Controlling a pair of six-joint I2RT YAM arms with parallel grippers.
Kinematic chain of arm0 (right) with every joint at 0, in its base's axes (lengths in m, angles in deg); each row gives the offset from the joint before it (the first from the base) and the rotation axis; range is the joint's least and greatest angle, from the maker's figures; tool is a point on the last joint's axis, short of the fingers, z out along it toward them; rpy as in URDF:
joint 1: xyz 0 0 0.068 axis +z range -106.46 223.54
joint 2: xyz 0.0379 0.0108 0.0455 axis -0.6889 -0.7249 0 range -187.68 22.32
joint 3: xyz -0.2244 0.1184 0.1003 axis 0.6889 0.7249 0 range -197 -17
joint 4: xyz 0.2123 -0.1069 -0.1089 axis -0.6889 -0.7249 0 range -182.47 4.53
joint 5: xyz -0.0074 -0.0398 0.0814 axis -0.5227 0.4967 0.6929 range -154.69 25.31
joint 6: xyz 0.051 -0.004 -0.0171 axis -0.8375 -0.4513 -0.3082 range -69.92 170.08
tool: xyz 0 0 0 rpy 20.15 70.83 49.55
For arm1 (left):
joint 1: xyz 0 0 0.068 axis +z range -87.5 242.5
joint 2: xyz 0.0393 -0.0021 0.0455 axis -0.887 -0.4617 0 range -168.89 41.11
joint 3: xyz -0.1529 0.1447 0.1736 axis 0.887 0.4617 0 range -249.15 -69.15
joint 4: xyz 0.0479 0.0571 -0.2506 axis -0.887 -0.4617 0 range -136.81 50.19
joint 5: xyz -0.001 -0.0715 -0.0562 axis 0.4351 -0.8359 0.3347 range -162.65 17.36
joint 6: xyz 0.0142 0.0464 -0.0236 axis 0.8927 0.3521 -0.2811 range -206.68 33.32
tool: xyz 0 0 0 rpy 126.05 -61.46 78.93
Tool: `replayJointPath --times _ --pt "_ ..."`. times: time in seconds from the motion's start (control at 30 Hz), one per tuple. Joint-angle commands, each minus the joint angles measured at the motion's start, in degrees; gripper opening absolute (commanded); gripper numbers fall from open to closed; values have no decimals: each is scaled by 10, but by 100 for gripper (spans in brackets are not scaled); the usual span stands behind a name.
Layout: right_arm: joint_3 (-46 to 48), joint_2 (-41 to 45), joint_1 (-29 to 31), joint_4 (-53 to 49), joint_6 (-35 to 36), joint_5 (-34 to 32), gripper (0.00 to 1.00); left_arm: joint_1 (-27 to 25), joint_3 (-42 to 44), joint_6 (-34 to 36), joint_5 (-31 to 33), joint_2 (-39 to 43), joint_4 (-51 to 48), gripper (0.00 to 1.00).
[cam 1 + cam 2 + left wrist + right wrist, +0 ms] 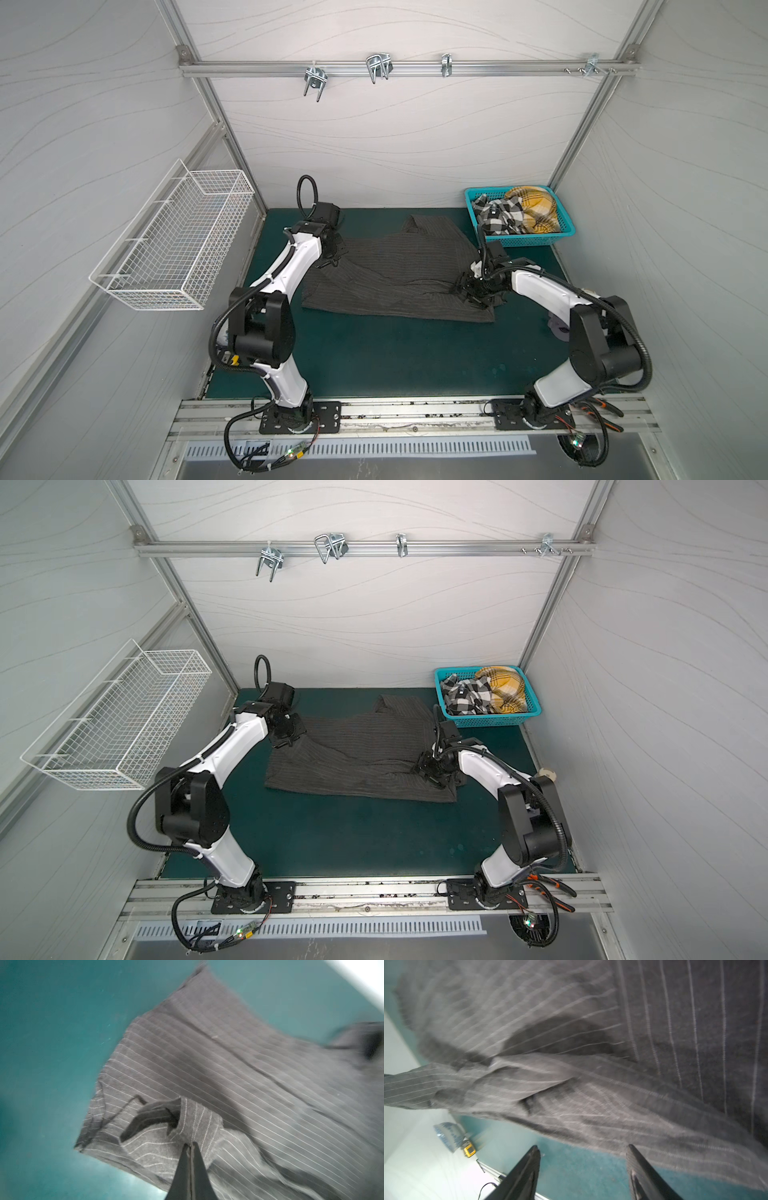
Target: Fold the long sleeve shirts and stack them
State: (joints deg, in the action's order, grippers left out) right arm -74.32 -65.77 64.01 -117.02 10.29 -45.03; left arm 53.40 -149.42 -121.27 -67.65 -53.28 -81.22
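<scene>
The dark charcoal pinstriped shirt (399,274) (357,758) lies spread and creased on the green mat (395,353). My left gripper (332,261) (286,741) is at the shirt's far left edge. In the left wrist view its jaws (190,1144) are pressed together on a raised fold of the striped cloth (228,1053). My right gripper (467,291) (428,769) hangs over the shirt's near right part. In the right wrist view it (583,1146) stands open over bare mat beside the cloth's edge (571,1022), with nothing between its fingers. The black-and-white checked shirt (498,216) and the mustard plaid shirt (536,205) lie bunched in a basket.
A teal plastic basket (523,241) stands at the mat's far right corner. A white wire basket (174,249) hangs on the left wall. Metal hooks (378,66) sit on a rail high on the back wall. Bare mat lies in front of the shirt.
</scene>
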Motion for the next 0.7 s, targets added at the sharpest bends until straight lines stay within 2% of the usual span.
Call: replayJointPath --times 0.0,0.17,0.3,0.47,0.67 --pt "-26 32 19 11 14 31 68 -9 71 2 -73 83 170 0" --pt "-63 23 62 98 -42 125 74 -11 251 -5 -183 218 421 0" --pt "-136 -35 115 162 -121 160 79 -12 348 -11 -238 270 536 0" --pt "-218 -140 164 228 -243 171 80 -19 409 -16 -279 286 593 0" --pt "-309 -262 180 272 -333 217 77 -53 403 20 -300 308 577 0"
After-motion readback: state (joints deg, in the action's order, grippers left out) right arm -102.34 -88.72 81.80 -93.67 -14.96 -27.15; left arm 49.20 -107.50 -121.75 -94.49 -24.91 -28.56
